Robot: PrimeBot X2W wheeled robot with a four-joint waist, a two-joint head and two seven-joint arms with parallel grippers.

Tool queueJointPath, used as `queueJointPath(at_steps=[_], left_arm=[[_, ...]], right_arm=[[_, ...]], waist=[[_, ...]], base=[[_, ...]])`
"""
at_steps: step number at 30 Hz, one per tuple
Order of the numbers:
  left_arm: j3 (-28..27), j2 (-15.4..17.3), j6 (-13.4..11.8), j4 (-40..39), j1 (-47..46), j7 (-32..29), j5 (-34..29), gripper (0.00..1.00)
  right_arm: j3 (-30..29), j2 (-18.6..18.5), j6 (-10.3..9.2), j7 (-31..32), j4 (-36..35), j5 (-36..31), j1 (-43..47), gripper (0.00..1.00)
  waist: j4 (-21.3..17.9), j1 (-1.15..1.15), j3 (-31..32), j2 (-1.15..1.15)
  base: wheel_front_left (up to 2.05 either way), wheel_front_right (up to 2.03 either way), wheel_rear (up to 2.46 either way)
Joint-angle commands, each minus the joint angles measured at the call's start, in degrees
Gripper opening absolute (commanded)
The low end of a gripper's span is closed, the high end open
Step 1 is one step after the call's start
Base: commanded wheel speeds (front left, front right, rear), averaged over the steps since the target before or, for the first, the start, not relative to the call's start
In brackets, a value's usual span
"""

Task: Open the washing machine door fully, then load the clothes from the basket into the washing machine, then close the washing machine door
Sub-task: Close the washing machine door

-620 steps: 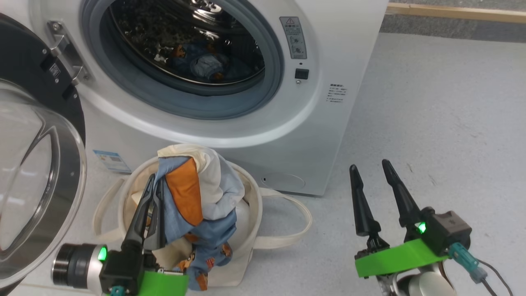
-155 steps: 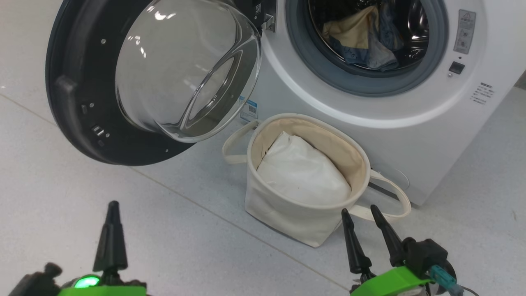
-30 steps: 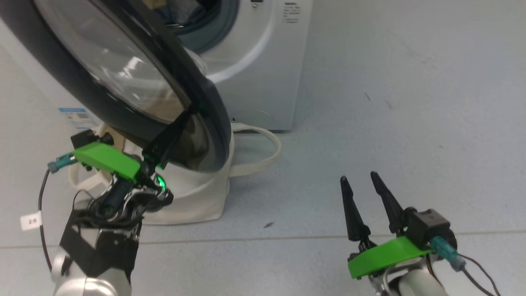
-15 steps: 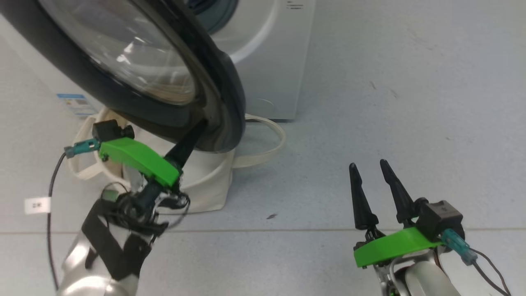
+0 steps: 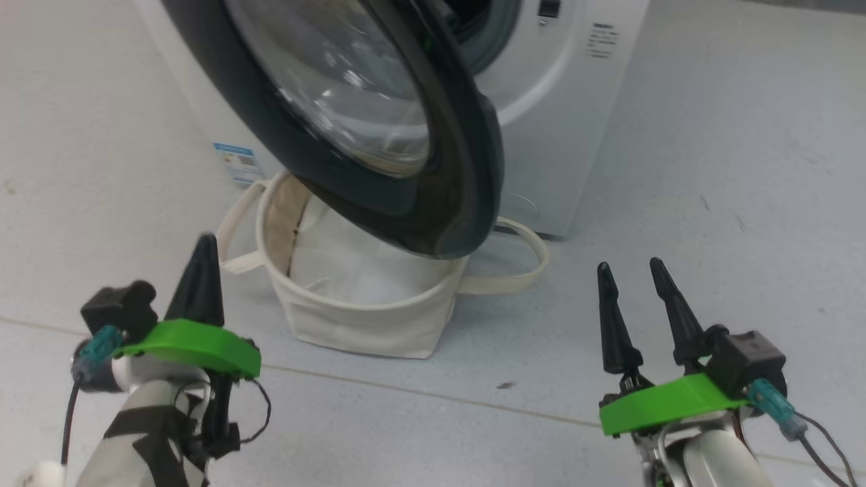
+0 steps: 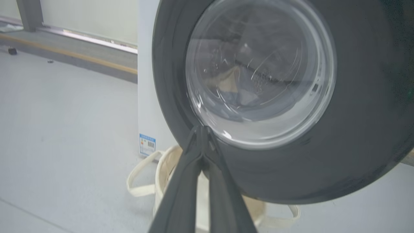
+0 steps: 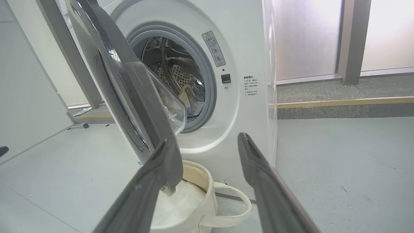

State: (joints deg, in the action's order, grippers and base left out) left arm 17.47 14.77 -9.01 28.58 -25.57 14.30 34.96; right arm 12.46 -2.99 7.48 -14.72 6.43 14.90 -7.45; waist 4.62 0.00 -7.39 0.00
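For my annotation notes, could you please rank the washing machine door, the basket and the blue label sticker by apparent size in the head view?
1. washing machine door: largest, helped by standing in front of the basket.
2. basket: clearly smaller.
3. blue label sticker: smallest by far.

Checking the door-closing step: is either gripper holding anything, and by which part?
Nothing is held. The left gripper is shut on nothing, apart from the washing machine door; the right gripper stands open and empty.
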Motion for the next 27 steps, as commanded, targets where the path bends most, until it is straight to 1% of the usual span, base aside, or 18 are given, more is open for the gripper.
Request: queueJointPath(at_steps=[1, 2, 4, 5, 6, 7, 8, 11, 15, 22, 27], left_arm=[[-3.74, 0.34, -0.77, -4.33, 0.32, 0.66, -2.93, 0.00], [-5.93, -0.69, -1.33, -7.69, 2.45, 0.67, -5.87, 0.00], [-9.53, -2.89, -1.28, -14.05, 6.89, 0.68, -11.29, 0.00], [-11.13, -4.00, -1.07, -16.87, 9.18, 0.68, -13.76, 0.07], [-12.53, -5.17, -0.58, -19.43, 11.34, 0.68, -15.84, 0.21], [-13.73, -6.39, 0.31, -21.83, 13.36, 0.68, -17.54, 0.94], [-14.61, -7.31, 1.38, -23.78, 15.28, 0.69, -19.26, 1.00], [-16.40, -9.49, 4.36, -25.73, 19.90, 0.69, -22.08, 1.00], [-17.65, -10.89, 7.42, -23.61, 22.41, 0.69, -23.70, 1.00], [-18.33, -11.72, 10.38, -22.98, 22.81, 0.69, -26.16, 1.00], [-18.11, -11.84, 10.93, -22.04, 23.36, 0.70, -27.73, 1.00]], right_arm=[[1.32, 0.12, 0.01, -0.28, -2.13, -0.46, 0.35, 1.00], [1.44, 0.12, 0.01, -0.28, -2.27, -0.58, 0.51, 1.00], [1.90, 0.12, 0.01, -0.28, -2.54, -0.87, 0.84, 1.00], [2.08, 0.12, 0.01, -0.28, -2.70, -1.03, 1.01, 1.00], [2.29, 0.12, 0.01, -0.28, -2.93, -1.22, 1.14, 1.00], [2.43, 0.12, 0.01, -0.28, -3.17, -1.22, 1.31, 1.00], [2.52, 0.12, 0.01, -0.28, -3.36, -1.22, 1.54, 1.00], [2.43, 0.12, 0.01, -0.28, -3.40, -1.21, 2.39, 1.00], [2.33, 0.12, 0.01, -0.28, -3.05, -1.08, 3.23, 1.00], [2.39, 0.12, 0.01, -0.28, -2.57, -0.80, 3.50, 1.00], [2.26, 0.12, 0.01, -0.28, -2.18, -0.59, 3.60, 1.00]], waist=[[2.22, 0.00, 1.23, 0.00], [2.69, 0.00, 1.51, 0.00], [3.32, 0.00, 2.05, 0.00], [3.42, 0.00, 2.33, 0.00], [3.41, 0.00, 2.56, 0.00], [3.34, 0.00, 2.81, 0.00], [3.25, 0.00, 3.09, 0.00], [3.07, 0.00, 3.93, 0.00], [2.77, 0.00, 4.61, 0.00], [2.19, 0.00, 5.00, 0.00], [1.83, 0.00, 5.65, 0.00]], base=[[0.00, 0.00, 0.00], [0.00, 0.00, 0.00], [0.00, 0.00, 0.00], [0.00, 0.00, 0.00], [0.00, 0.00, 0.00], [0.00, 0.00, 0.00], [0.00, 0.00, 0.00], [0.00, 0.00, 0.00], [0.00, 0.00, 0.00], [0.00, 0.00, 0.00], [0.00, 0.00, 0.00]])
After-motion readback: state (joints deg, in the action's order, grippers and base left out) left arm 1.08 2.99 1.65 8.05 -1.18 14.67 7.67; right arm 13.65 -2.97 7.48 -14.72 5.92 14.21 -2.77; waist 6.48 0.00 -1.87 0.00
